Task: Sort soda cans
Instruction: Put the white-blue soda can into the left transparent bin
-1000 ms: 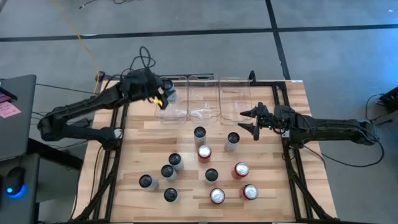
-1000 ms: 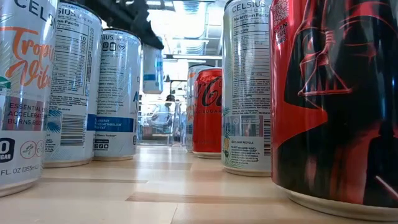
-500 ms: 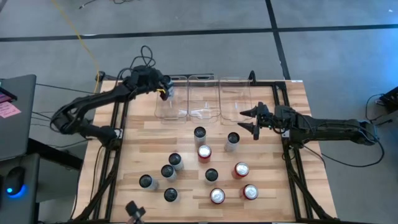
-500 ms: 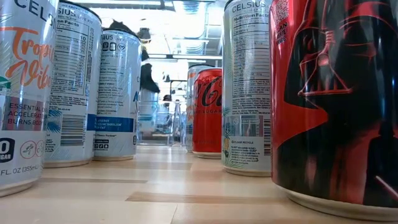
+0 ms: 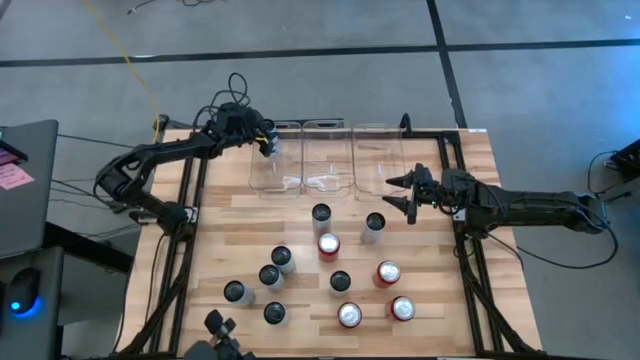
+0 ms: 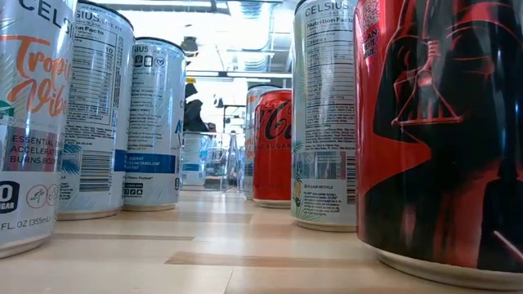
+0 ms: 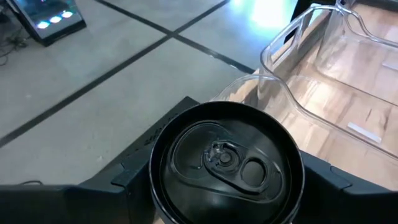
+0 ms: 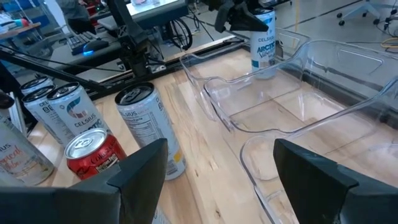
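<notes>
The left gripper (image 5: 264, 146) grips a rigid, slick silver can (image 7: 225, 163) around its body over the leftmost bin (image 5: 262, 178); the right gripper (image 5: 396, 194) waits open near the cans on the tabletop (image 5: 430, 300)

Grey floor (image 5: 330, 25) crossed by dark seam lines surrounds the light wooden surface (image 5: 435, 305). A dark desk (image 5: 25, 190) stands alongside. Beyond, bright ceiling lights (image 6: 237, 33) glare, perhaps over office workstations.
</notes>
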You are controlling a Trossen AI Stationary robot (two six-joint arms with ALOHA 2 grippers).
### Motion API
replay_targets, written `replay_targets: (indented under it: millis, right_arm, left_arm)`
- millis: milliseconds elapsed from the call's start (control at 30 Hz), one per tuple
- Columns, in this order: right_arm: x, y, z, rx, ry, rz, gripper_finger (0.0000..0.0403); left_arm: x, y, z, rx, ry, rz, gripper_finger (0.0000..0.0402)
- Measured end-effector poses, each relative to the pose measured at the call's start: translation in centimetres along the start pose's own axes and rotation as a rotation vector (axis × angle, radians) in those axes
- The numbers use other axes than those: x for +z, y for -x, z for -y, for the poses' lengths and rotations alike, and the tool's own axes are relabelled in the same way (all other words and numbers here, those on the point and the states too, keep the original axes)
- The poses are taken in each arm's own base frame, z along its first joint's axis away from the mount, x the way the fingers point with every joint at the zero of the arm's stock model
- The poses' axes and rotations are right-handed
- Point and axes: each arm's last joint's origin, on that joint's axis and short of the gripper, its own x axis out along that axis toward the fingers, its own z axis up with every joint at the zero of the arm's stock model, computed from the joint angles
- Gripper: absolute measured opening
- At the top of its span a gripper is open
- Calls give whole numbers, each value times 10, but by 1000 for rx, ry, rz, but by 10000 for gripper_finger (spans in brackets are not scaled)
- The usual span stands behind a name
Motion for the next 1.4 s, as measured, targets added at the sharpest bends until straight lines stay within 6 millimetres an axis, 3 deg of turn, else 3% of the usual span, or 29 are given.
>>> replay_targets:
  millis: [400,633,833,1067,1400]
  right_arm:
    - [1,0,0,-7,-16,11,313]
    - [2,0,0,-18,-43,22,313]
    - [6,0,-1,-13,-47,66,313]
    - [9,0,-1,-4,-49,99,313]
    - [11,1,-2,2,-49,119,313]
  left_arm:
    - [6,7,-1,10,-48,23,350]
    - [29,45,0,33,-56,121,363]
    - [34,77,6,31,-42,88,363]
    - [36,112,29,-55,-29,61,364]
    - [37,152,83,-312,-64,86,364]
